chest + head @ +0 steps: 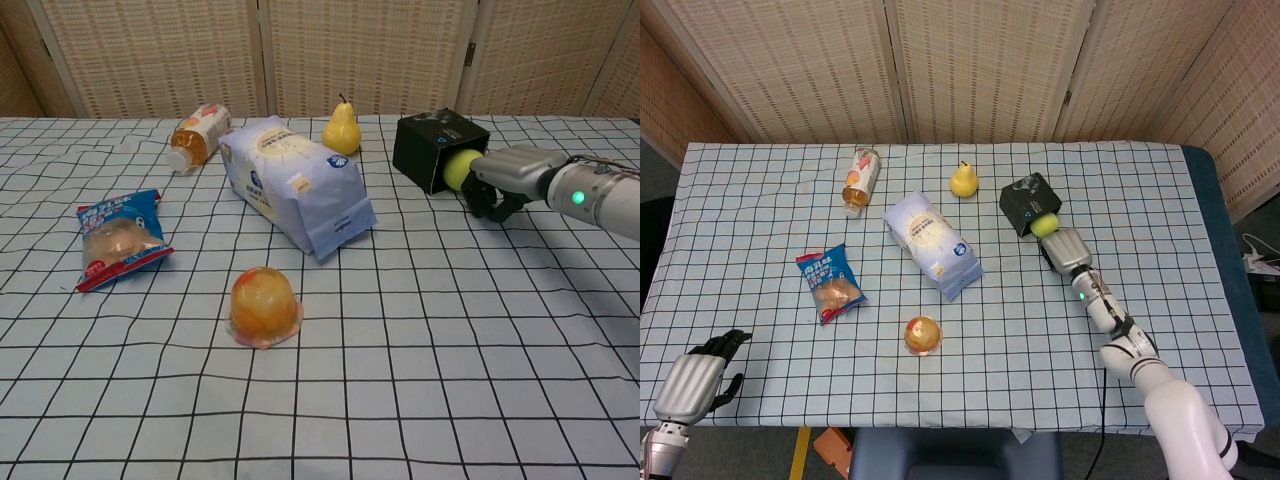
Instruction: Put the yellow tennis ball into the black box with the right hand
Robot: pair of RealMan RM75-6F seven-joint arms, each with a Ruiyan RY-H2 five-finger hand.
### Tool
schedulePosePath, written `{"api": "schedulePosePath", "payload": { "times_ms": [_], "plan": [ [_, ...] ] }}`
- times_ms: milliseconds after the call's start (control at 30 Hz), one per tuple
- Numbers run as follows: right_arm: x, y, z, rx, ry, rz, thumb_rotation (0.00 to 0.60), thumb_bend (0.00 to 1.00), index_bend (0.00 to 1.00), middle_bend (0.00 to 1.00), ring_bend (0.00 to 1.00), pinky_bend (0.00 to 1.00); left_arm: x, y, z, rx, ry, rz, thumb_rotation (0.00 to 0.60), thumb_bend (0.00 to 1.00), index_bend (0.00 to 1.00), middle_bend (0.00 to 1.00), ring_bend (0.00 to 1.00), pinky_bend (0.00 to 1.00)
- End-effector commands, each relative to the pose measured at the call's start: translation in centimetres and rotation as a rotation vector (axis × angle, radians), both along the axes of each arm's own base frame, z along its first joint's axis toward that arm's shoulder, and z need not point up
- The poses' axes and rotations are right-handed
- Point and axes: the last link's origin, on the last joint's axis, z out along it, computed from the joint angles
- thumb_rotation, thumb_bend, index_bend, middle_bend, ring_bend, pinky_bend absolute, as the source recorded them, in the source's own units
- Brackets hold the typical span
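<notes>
The yellow tennis ball (1043, 225) (461, 168) is held in my right hand (1062, 246) (499, 180) and sits right at the open side of the black box (1024, 201) (434, 146), partly inside its mouth. The box lies on its side at the back right of the checked table (1160, 250). My left hand (692, 382) hangs at the table's near left corner in the head view, fingers loosely curled, holding nothing.
A yellow pear (963, 180) (341, 128) stands just left of the box. A white bag (932, 241) (297, 182), a bottle (861, 179) (196, 134), a blue snack packet (830, 283) (118, 236) and an orange jelly cup (922, 335) (264, 303) lie further left.
</notes>
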Motion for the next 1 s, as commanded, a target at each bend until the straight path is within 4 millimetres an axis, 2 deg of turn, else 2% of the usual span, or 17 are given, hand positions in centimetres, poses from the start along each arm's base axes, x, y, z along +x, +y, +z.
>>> {"api": "schedulePosePath", "payload": {
  "times_ms": [33, 267, 433, 500, 567, 600, 1000],
  "plan": [
    [0.18, 0.07, 0.06, 0.005, -0.035, -0.001, 0.6, 0.5, 0.44, 0.45, 0.28, 0.63, -0.01, 0.0, -0.01, -0.001, 0.0, 0.001, 0.6, 0.42, 0.21, 0.18, 0.23, 0.43],
    [0.38, 0.15, 0.06, 0.016, -0.076, -0.007, 0.6, 0.41, 0.16, 0.23, 0.09, 0.39, 0.0, -0.01, -0.06, -0.003, 0.0, 0.0, 0.6, 0.42, 0.21, 0.18, 0.23, 0.43],
    [0.48, 0.23, -0.04, 0.023, -0.103, -0.009, 0.6, 0.39, 0.01, 0.05, 0.0, 0.31, -0.05, 0.02, -0.05, -0.003, -0.001, 0.003, 0.6, 0.42, 0.21, 0.18, 0.23, 0.43],
    [0.4, 0.26, -0.05, 0.023, -0.104, -0.01, 0.6, 0.34, 0.0, 0.01, 0.0, 0.27, -0.05, 0.02, -0.04, -0.003, -0.001, 0.003, 0.6, 0.43, 0.21, 0.18, 0.23, 0.43],
    [0.38, 0.27, -0.04, 0.022, -0.109, -0.01, 0.6, 0.23, 0.0, 0.0, 0.0, 0.25, -0.04, 0.02, -0.04, -0.004, -0.002, 0.003, 0.6, 0.42, 0.21, 0.18, 0.23, 0.43],
    [0.34, 0.28, -0.03, 0.023, -0.112, -0.012, 0.6, 0.21, 0.0, 0.0, 0.0, 0.25, -0.03, 0.01, -0.05, -0.004, -0.003, 0.002, 0.6, 0.42, 0.21, 0.18, 0.23, 0.43],
    [0.38, 0.11, 0.74, 0.005, -0.128, -0.002, 0.6, 0.2, 0.0, 0.0, 0.0, 0.22, 0.07, -0.06, -0.05, -0.005, -0.005, -0.001, 0.6, 0.42, 0.21, 0.18, 0.23, 0.43]
  ]
}}
